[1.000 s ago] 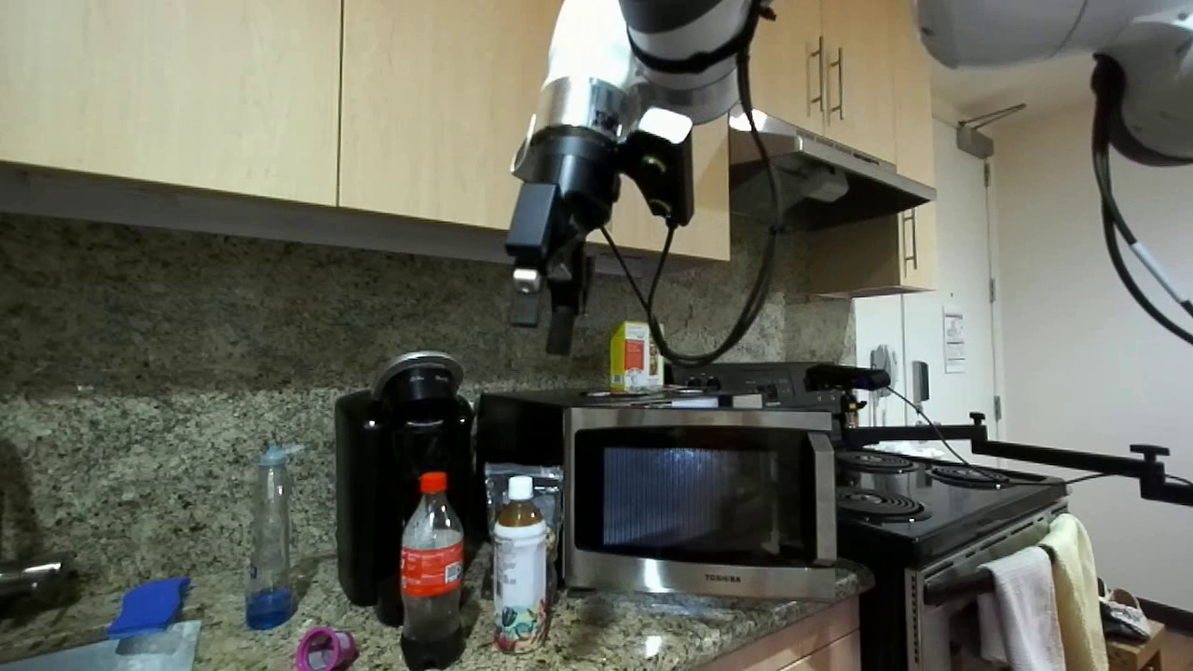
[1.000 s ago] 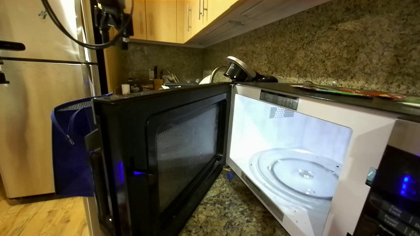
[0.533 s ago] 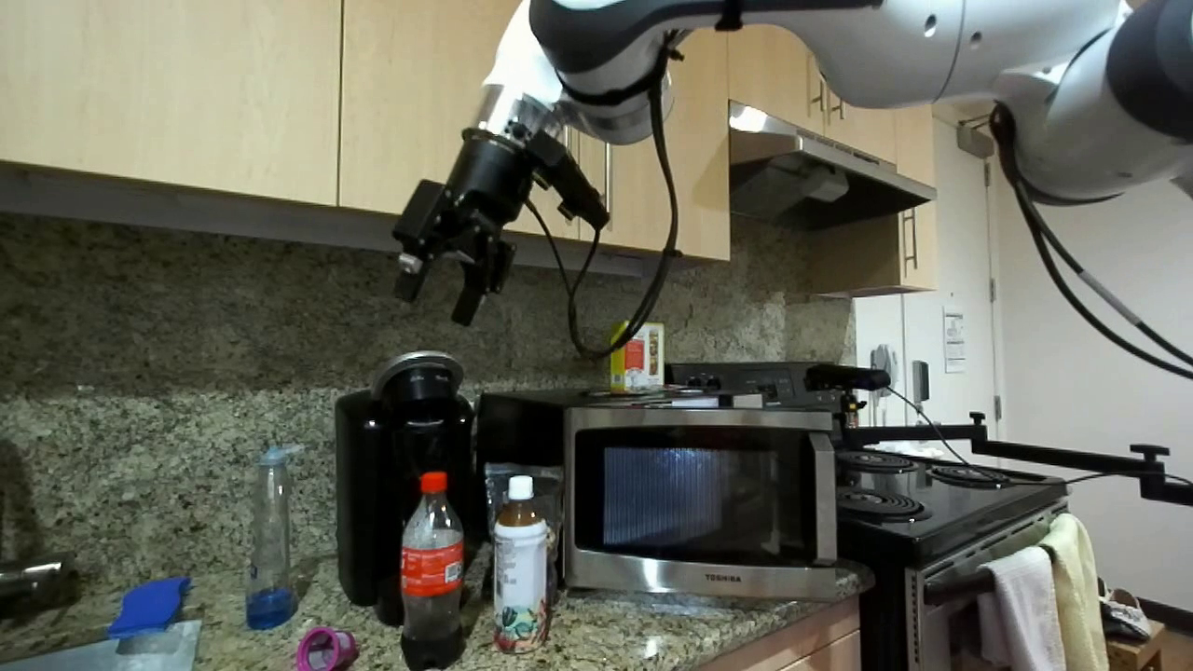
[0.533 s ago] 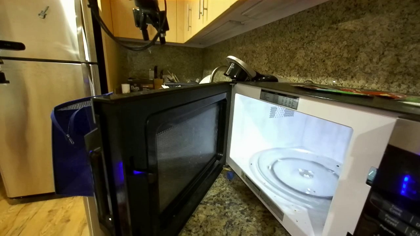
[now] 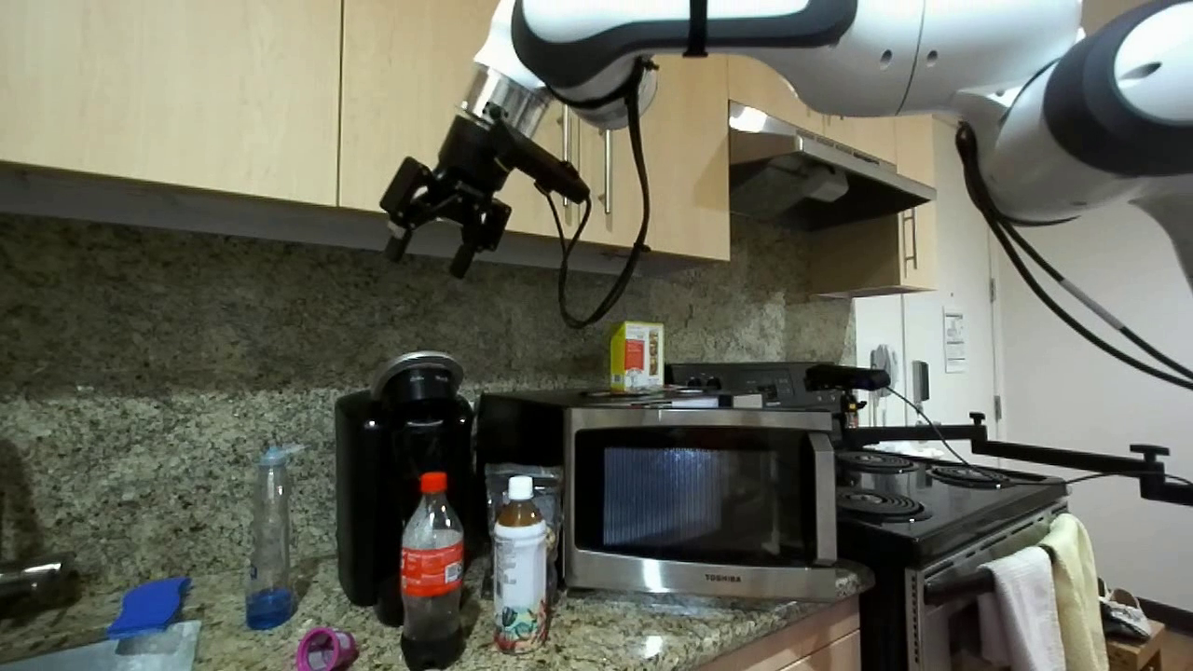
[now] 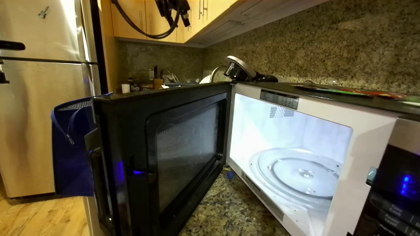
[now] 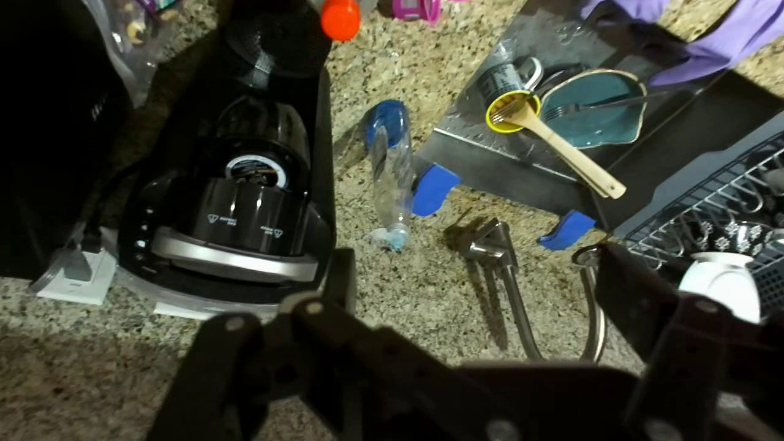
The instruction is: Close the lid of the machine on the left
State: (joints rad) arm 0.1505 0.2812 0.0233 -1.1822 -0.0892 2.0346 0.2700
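Find the lid [image 5: 419, 378] atop the coffee maker [image 5: 371, 494], toward the back of the tabletop [image 5: 606, 624], raised and tilted in both exterior views rather than lying flat. Note in the wrist view a likely coffee pod [image 7: 256, 171], showing uncovered below the raised part.

Judge the closing as not begun: see no touch between the fingers [image 5: 463, 259] and the lid, and count the whole of the pressing down as left to do. See the fingers spread apart with nothing between, high over the coffee maker in an exterior view and well apart from the lid. Expect to need a descent onto the raised part, then a steady push until flush.

Mind the edges next. Just beside the coffee maker, meet the microwave [image 6: 366, 137], with door [image 6: 164, 157] swung out toward the front; on the opposite side, a clear bottle [image 5: 270, 550], with a strip of tabletop between. In front, watch for an upright soda bottle [image 5: 431, 570] and, nearer the microwave, a drink bottle [image 5: 520, 568], both with tops lower than the lid. Behind, meet the stone wall [image 5: 233, 326]; overhead, the cabinets [image 5: 168, 102], hard to place in depth against the fingers. Expect the most room from above and from the front, over the bottle tops, and the least on the microwave side.
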